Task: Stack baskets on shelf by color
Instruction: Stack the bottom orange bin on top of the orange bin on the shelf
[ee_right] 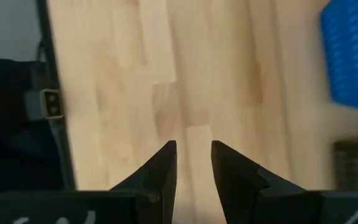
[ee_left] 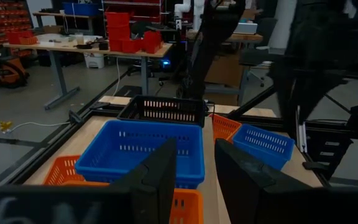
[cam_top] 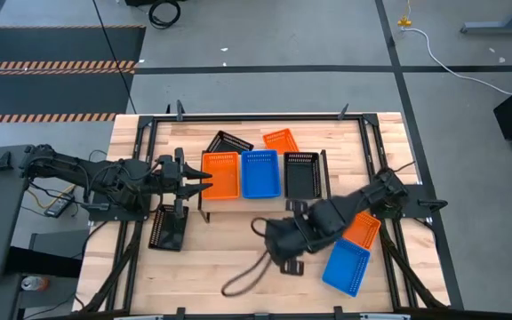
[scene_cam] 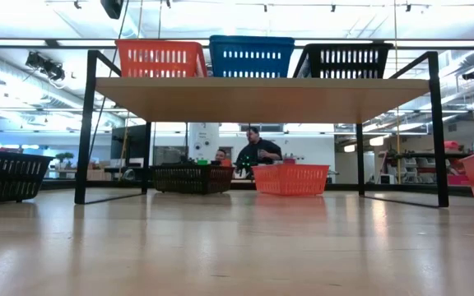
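Note:
The shelf carries an orange basket, a blue basket and a black basket side by side. Behind it a black basket and an orange basket lie on the table. Another black basket lies to the left, and an orange basket and a blue basket to the right. My left gripper is closed on the left end of the shelf's orange basket, with the blue basket ahead. My right gripper is open over bare table, holding nothing.
Black rails frame the tabletop. A dark cable loop hangs from my right arm. In the low view the shelf's black legs stand left and right, and people show in the room beyond.

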Robot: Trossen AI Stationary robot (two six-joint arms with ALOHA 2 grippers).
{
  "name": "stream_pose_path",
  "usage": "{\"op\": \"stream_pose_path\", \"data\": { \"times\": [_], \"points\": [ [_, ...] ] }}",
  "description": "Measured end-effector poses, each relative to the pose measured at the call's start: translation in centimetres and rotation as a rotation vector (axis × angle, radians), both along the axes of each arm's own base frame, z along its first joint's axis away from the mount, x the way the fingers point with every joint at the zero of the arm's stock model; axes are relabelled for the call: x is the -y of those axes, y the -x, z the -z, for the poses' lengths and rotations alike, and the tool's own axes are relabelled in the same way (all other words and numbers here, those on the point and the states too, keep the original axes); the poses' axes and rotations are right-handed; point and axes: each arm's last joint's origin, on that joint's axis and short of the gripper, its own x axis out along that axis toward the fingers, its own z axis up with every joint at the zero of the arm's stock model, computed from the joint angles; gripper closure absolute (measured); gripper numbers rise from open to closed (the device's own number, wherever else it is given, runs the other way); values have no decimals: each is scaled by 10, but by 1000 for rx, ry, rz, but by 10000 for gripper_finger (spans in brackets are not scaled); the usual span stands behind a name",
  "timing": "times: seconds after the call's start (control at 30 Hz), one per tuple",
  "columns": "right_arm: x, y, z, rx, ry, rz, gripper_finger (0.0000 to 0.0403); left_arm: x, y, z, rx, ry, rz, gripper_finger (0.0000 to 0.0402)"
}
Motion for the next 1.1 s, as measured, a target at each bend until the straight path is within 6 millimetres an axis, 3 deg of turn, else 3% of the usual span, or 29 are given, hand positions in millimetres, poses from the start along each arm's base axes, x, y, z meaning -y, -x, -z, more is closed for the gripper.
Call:
{"op": "stream_pose_path", "data": {
  "times": [0.23, 0.53, 0.8, 1.1],
  "points": [
    [-32, 16, 16, -62, -28, 33, 297, 0, 0, 0, 1, 7, 0, 285],
    [-50, 35, 37, -140, -4, 90, 297, 0, 0, 0, 0, 12, -1, 285],
    [-45, 71, 39, -181, 7, 175, 297, 0, 0, 1, -8, 13, -1, 285],
    [-13, 131, 47, -220, 34, 360, 297, 0, 0, 1, -9, 13, -1, 285]
  ]
}}
